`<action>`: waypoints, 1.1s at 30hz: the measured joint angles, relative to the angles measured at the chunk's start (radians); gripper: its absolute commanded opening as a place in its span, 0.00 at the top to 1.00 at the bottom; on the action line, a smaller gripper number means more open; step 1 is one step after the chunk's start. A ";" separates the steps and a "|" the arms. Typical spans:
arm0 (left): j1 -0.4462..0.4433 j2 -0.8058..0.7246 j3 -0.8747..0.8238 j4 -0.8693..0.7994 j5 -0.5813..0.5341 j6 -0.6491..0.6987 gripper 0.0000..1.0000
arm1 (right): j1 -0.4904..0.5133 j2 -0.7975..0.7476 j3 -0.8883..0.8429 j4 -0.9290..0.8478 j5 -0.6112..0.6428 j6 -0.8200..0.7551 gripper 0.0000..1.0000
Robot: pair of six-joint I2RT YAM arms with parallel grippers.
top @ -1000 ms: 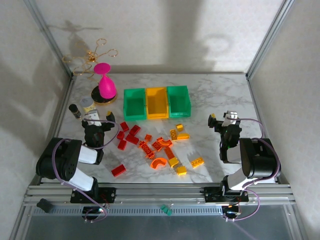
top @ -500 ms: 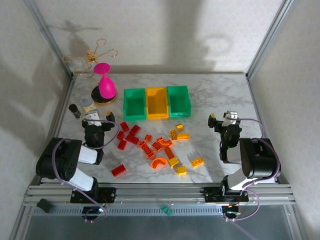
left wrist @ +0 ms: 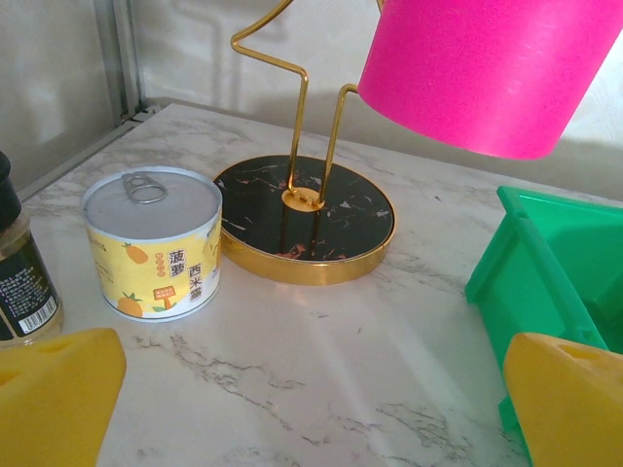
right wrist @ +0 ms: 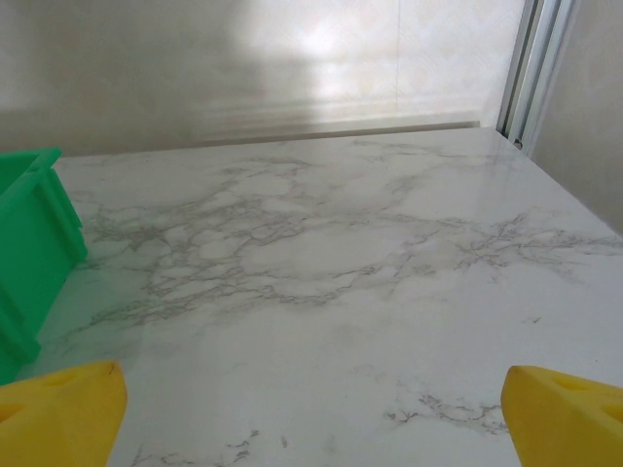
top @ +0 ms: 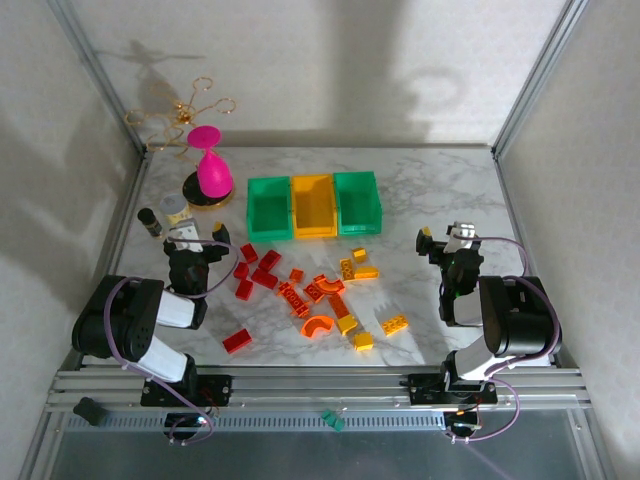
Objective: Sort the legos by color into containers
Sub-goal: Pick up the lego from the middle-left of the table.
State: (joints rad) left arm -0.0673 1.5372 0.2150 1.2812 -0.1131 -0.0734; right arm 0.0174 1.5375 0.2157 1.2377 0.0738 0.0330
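Sorting scene with no brick yet lifted. Red, orange and yellow legos (top: pixel 310 290) are scattered on the marble table (top: pixel 440 190), between the two arms and just in front of the containers (top: pixel 291 205), where a yellow-orange bin (top: pixel 313 232) is flanked by two green ones; all three appear empty. Both the left pincer (top: pixel 200 236) and the right pincer (top: pixel 444 236) are held wide with nothing gripped, one at each side of the pile. No shift is detected against the preceding second: arms and bricks are unmoved. Sorting is judged not yet begun.
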 measured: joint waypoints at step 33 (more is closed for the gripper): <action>-0.029 -0.444 0.179 -0.750 -0.187 -0.245 0.00 | 0.000 -0.365 0.242 -0.694 0.137 0.366 0.01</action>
State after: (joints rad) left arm -0.0963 1.0927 0.3939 0.5308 -0.2996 -0.3187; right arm 0.0170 1.1728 0.4576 0.5438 0.2108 0.3988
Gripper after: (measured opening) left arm 0.995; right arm 0.988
